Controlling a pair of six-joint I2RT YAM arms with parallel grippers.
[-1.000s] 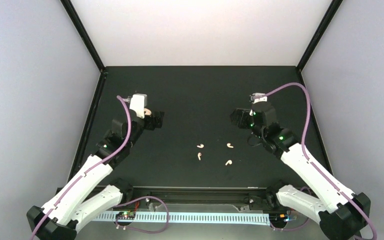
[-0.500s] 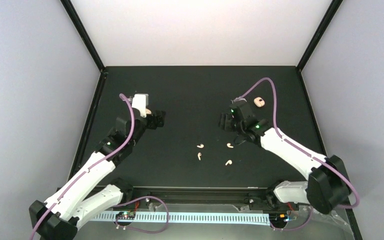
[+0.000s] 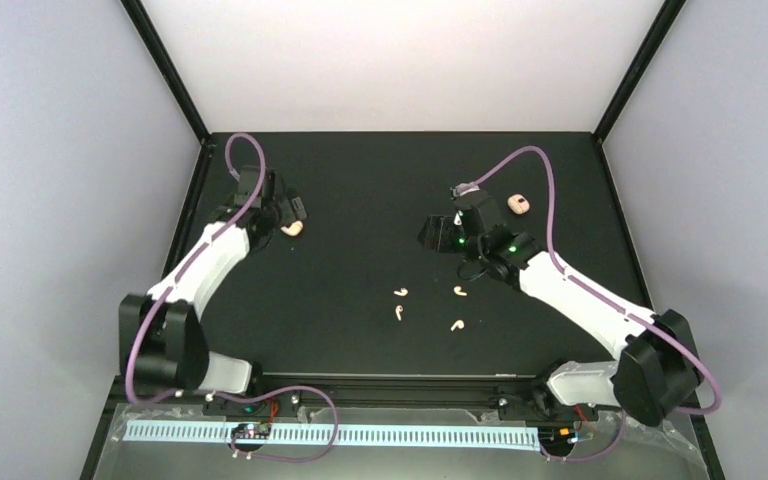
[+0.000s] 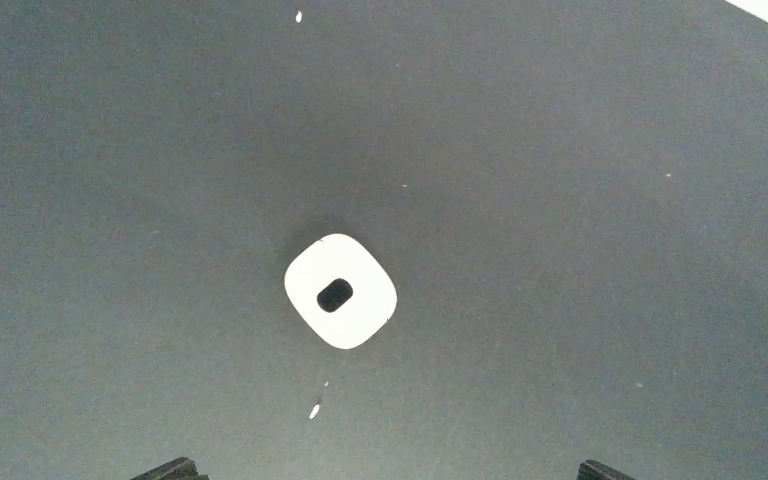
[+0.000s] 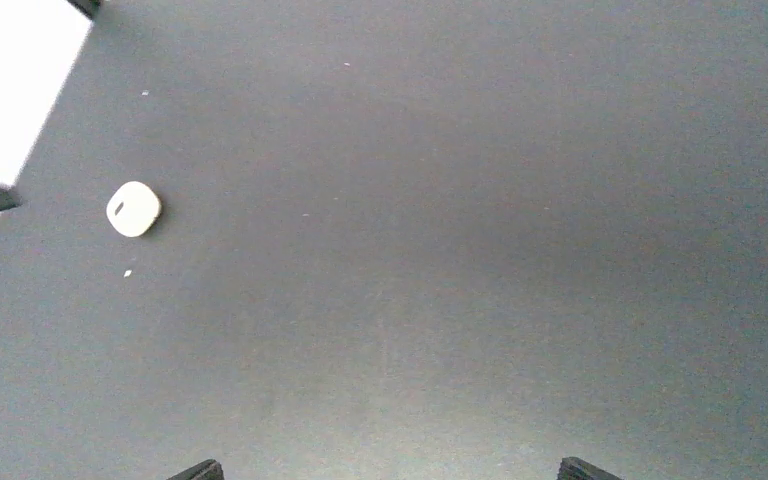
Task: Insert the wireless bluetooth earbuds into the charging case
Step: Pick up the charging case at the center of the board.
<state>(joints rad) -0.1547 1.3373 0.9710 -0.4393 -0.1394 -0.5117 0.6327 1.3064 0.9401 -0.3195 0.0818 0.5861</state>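
Note:
Four tiny cream earbuds lie on the black table: two on the left and two on the right. A pale pink charging case lies at the far left. In the left wrist view it is a rounded square with a dark oval hole. My left gripper hovers just behind it, open and empty. A second case lies at the far right. My right gripper is open and empty, behind the earbuds. The right wrist view shows the left case far off. No earbuds show in either wrist view.
The black table is walled by white panels with black frame posts at the back corners. A cable track runs along the near edge between the arm bases. Small white specks lie near the left case.
My left arm has stretched out and moved toward the far left, uncovering the left case. My right gripper has moved left, away from the right case.

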